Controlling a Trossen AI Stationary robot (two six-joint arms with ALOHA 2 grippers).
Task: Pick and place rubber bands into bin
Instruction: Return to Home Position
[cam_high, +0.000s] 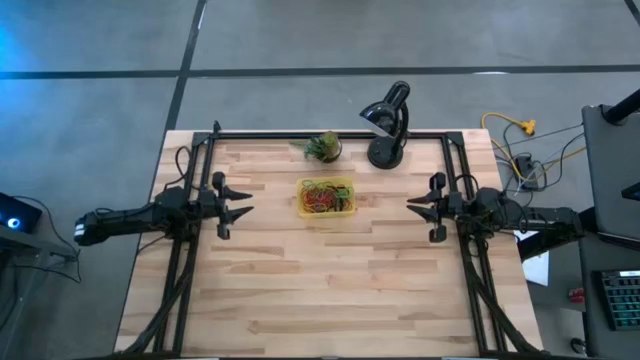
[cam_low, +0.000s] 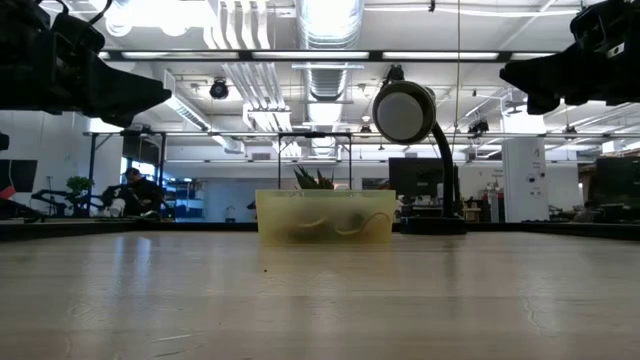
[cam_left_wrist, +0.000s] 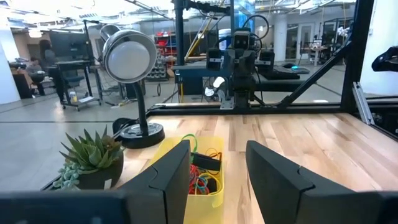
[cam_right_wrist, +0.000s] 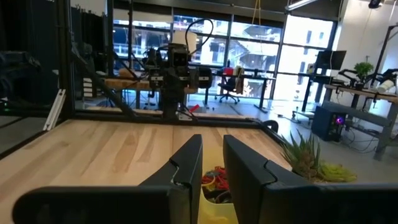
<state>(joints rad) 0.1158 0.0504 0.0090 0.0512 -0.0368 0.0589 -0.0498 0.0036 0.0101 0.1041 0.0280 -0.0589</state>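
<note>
The left end effector (cam_high: 243, 203) hangs over the worktop (cam_high: 330, 285), fingers apart, holding nothing. Well ahead of its tips sits the bin (cam_high: 351, 186), the rubber bands (cam_high: 322, 198) heaped inside. Beyond it, the right end effector (cam_high: 415, 207) faces back, fingers narrowly apart, empty.

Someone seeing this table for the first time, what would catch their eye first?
The translucent-yellow bin near the middle of the table, holding a bright tangle of rubber bands, stands out first. Behind it sit a small potted plant and a black desk lamp. The left pincer and right pincer hang at either side, open and empty, facing the bin.
</note>
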